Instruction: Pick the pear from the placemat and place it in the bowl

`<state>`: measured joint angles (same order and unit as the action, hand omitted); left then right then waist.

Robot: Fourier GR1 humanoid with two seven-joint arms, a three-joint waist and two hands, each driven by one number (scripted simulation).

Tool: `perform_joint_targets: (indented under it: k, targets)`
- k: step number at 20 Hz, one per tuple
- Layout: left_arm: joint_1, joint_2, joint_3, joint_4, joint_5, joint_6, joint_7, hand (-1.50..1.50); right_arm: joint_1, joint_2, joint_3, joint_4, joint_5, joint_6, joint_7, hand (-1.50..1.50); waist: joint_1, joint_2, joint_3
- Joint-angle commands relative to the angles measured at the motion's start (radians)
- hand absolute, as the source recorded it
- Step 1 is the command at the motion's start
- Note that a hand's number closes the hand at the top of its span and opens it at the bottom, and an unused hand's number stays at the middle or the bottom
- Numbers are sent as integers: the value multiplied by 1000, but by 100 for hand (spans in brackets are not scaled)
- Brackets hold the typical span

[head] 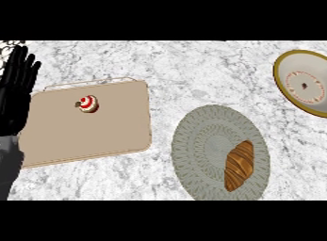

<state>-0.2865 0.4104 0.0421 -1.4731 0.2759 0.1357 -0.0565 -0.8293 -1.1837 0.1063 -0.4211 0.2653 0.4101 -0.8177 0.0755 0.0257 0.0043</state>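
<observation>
A brown, streaked, elongated pear (239,165) lies on the right part of a round grey woven placemat (206,141) at the lower middle of the counter. The bowl (323,104), white inside with a gold rim, stands at the upper right, well apart from the placemat. My left hand (11,92) shows at the left edge, open with fingers straight up, resting beside the beige board and far from the pear. It holds nothing. My right hand is out of sight.
A beige cutting board (103,127) lies left of the placemat, with a small red-and-white swirled item (87,104) on its upper part. The counter (193,70) is white-grey marble.
</observation>
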Motion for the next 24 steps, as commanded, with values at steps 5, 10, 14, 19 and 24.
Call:
perform_joint_targets:
  k: [5, 10, 14, 19, 24]
  targets:
    - [-13, 12, 27, 18, 5, -12, 3, 0, -82, 175, 82, 53, 72, 54, -41, 150, -8, -4, -1]
    - [-21, -12, 4, 6, -21, 13, 25, 0, -133, 291, 116, 124, 138, -73, 16, 150, -12, -4, -1]
    - [-6, -6, 8, -33, -6, -8, 40, 0, -92, 352, 148, 195, 205, -230, 10, 150, -5, -3, 0]
    - [-44, 1, 23, 4, -15, -8, 38, 0, -158, 435, 92, 308, 164, -181, 134, -150, -4, 2, 0]
    - [-14, -12, 29, -8, -15, -8, 14, 0, -101, 465, -2, 358, 69, -123, 48, -150, -9, 3, 2]
